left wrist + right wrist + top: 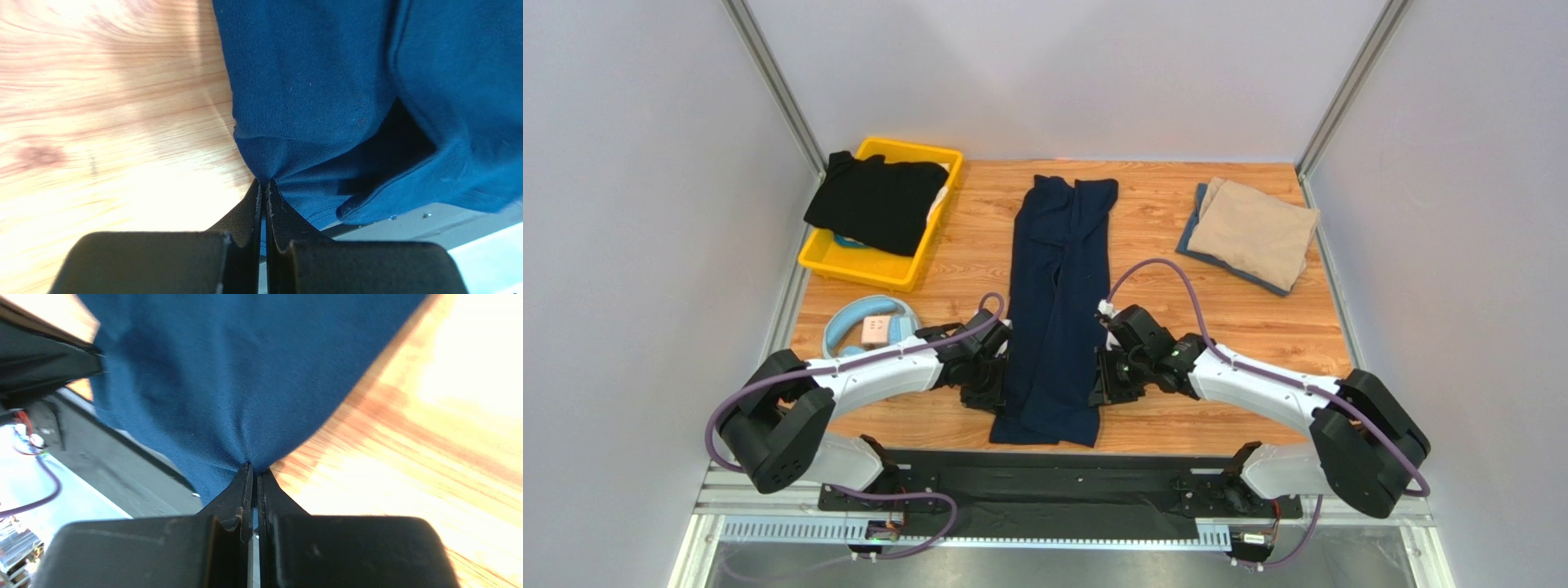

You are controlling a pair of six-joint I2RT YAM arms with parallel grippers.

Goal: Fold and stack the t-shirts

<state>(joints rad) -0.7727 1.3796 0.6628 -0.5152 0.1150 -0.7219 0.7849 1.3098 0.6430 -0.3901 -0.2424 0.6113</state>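
Observation:
A dark navy t-shirt [1057, 306] lies folded into a long narrow strip down the middle of the wooden table [1259, 319]. My left gripper [994, 382] is shut on its left edge near the front end; the cloth [307, 92] bunches right at the closed tips [264, 184]. My right gripper [1103, 377] is shut on the right edge opposite, with navy cloth [233, 386] pinched at its tips [255, 471]. A tan t-shirt [1254, 229] lies folded at the back right on a darker folded cloth [1194, 228]. A black t-shirt [876, 200] is draped over the yellow bin [844, 260].
Light blue headphones [870, 325] lie on the table just behind my left arm. The yellow bin stands at the back left. Grey walls close in both sides. The table's front edge and the metal base rail [1063, 490] run just under the shirt's near end.

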